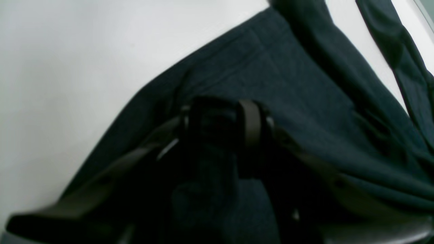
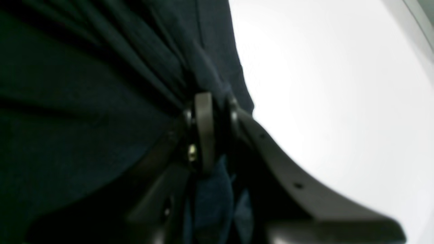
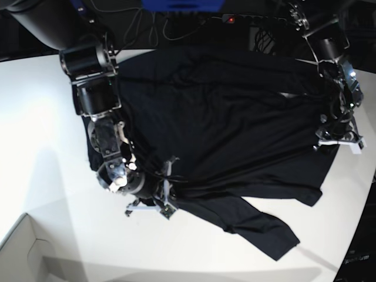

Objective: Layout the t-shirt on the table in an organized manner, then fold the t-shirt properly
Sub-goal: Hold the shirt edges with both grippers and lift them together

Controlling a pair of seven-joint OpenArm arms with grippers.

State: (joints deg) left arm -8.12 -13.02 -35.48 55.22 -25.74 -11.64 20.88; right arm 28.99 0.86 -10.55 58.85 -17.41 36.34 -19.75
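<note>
Lying beside the t-shirt [image 3: 235, 117]: a pale box corner [image 3: 20, 249].

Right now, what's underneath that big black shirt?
The white table lies under the black t-shirt, showing bare around it. The cloth covers whatever else might be beneath. Both grippers, right and left, pinch its edges.
</note>
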